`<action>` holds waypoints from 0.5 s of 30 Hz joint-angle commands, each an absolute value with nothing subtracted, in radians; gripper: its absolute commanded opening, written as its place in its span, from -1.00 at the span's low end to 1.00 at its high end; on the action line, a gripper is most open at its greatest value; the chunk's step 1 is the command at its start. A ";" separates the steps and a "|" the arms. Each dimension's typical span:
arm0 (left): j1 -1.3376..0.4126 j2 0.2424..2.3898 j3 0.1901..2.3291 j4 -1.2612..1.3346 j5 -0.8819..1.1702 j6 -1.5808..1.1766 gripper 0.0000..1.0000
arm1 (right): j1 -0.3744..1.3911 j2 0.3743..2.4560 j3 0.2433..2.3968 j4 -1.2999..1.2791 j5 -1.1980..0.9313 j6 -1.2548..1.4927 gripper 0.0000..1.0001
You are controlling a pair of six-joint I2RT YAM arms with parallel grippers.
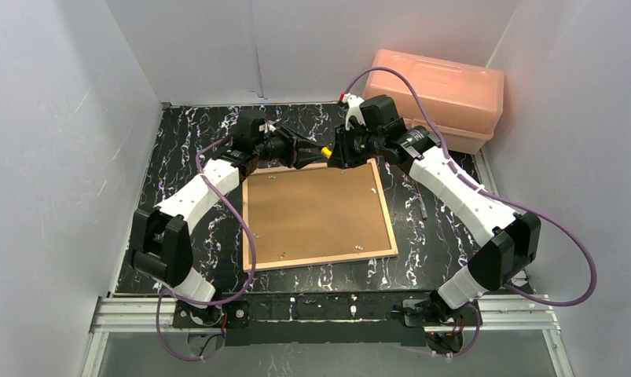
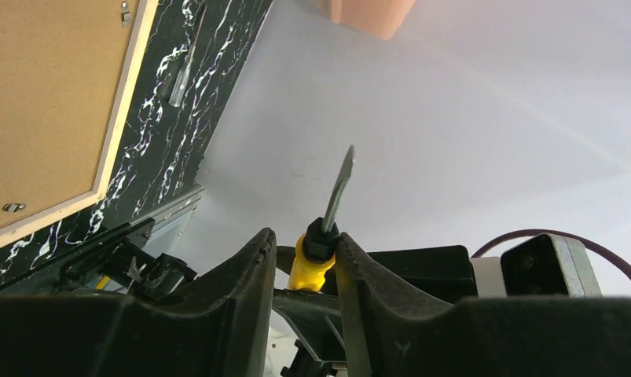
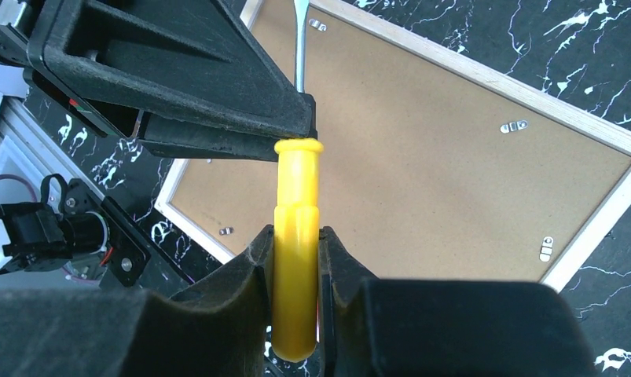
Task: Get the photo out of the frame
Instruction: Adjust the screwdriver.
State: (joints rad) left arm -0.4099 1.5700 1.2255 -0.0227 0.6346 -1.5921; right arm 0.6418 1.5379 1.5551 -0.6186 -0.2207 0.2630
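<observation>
The right tool [image 3: 296, 237] is clamped on the yellow handle of a screwdriver [image 3: 297, 196]. The left tool [image 2: 302, 238] has its jaws narrow on either side of the black neck, where the blade leaves the handle; I cannot tell whether they are pressing on it. Both tools meet above the far edge of the frame [image 1: 387, 212]. The pink box [image 1: 442, 90] sits at the far right corner with its lid shut, so its contents are hidden. The frame lies flat and face down mid-bench [image 1: 438, 243], showing light wood edges. The brown backing board [image 1: 312, 208] faces up, with small metal clips [image 3: 519, 126] at its rim. The photo is hidden.
</observation>
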 commanded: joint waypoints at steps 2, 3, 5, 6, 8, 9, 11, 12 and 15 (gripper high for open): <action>-0.416 1.533 1.188 -0.077 0.639 -1.592 -0.40 | 0.644 1.470 1.573 -0.482 -0.226 0.275 -0.97; -0.417 1.534 1.187 -0.077 0.642 -1.594 -0.40 | 0.643 1.470 1.574 -0.478 -0.224 0.278 -0.97; -0.421 1.535 1.184 -0.077 0.648 -1.596 -0.39 | 0.643 1.467 1.572 -0.473 -0.223 0.284 -0.97; -0.423 1.537 1.183 -0.078 0.650 -1.599 -0.38 | 0.644 1.466 1.572 -0.469 -0.222 0.285 -0.97; -0.426 1.536 1.179 -0.077 0.652 -1.603 -0.27 | 0.643 1.466 1.569 -0.463 -0.222 0.292 -0.97; -0.428 1.537 1.180 -0.076 0.652 -1.602 -0.14 | 0.643 1.465 1.568 -0.459 -0.222 0.294 -0.97; -0.431 1.536 1.181 -0.075 0.647 -1.604 0.09 | 0.643 1.464 1.565 -0.449 -0.227 0.299 -0.97; -0.431 1.536 1.181 -0.074 0.645 -1.607 0.16 | 0.644 1.463 1.564 -0.444 -0.231 0.303 -0.97; -0.431 1.541 1.183 -0.068 0.651 -1.617 0.19 | 0.643 1.465 1.559 -0.425 -0.254 0.313 -0.97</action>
